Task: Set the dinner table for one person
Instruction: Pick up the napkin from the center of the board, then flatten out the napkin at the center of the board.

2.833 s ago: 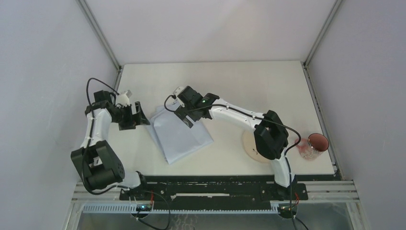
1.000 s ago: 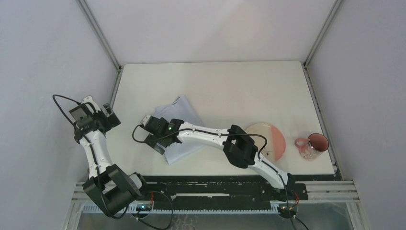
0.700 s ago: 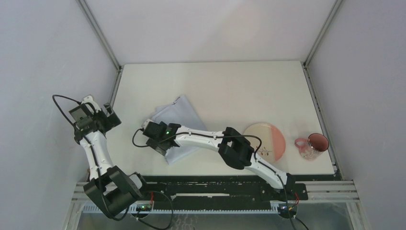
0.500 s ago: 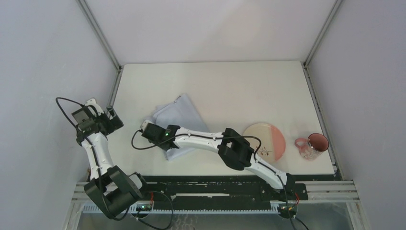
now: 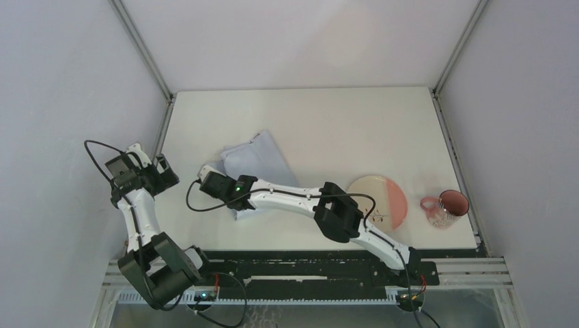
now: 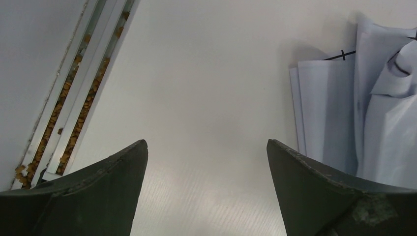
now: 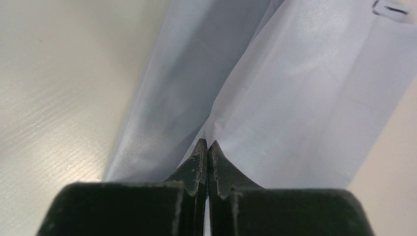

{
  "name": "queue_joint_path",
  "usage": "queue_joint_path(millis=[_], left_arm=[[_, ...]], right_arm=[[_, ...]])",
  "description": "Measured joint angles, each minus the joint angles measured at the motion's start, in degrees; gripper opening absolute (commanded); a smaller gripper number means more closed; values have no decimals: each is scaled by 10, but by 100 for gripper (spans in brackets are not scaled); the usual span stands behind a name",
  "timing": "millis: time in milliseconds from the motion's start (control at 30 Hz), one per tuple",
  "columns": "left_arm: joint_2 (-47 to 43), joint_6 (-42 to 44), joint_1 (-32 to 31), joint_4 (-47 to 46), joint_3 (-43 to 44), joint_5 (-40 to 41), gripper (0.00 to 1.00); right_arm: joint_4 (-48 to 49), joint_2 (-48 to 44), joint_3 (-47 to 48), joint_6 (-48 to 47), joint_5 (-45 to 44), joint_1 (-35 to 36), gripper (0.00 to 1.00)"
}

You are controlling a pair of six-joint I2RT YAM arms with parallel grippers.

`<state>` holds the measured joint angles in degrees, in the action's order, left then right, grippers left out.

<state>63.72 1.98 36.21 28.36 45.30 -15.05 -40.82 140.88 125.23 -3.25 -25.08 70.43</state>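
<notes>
The pale-blue cloth (image 5: 256, 160) lies crumpled on the left half of the cream dinner table (image 5: 341, 123). My right gripper (image 5: 231, 202) reaches across to the cloth's near-left edge. In the right wrist view this gripper (image 7: 207, 142) is shut, with a raised fold of the cloth (image 7: 295, 98) pinched between its tips. My left gripper (image 5: 167, 174) hovers at the table's left edge, open and holding nothing. In the left wrist view, bare table (image 6: 206, 73) shows between the spread tips of the left gripper (image 6: 206, 143), and the cloth (image 6: 344, 113) lies to their right.
A cream and pink plate (image 5: 377, 200) lies right of centre near the front edge, partly behind the right arm. A pink mug (image 5: 447, 207) stands at the front right. A metal rail (image 6: 74, 113) runs along the table's left edge.
My right gripper has shut on the cloth's near-left edge. The left gripper has moved left to the table's edge, still open.
</notes>
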Motion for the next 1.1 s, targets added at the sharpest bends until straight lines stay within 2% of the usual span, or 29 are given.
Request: queue_joint_path(millis=[167,367,633,900,1000,1100], left_arm=[[0,0,0,-1,-5,-5,95],[0,-1,0,0,-6,-22,95],[5,-5,0,7,-4,-44,95],[20,-5,0,38,2,-68,95],[20,-5,-1,44,7,-79,95],[20,-5,-3,53,15,-94,95]], right_arm=[[-1,-40,0,-24,-32,-12,0],[20,-148,-10,-60,-86,-52,0],[72,-287,-52,-98,-139,-130,0],[97,-328,-35,-142,-176,-245,0],[75,-328,-3,-143,-142,-284,0],[8,-328,54,-115,-27,-309,0]])
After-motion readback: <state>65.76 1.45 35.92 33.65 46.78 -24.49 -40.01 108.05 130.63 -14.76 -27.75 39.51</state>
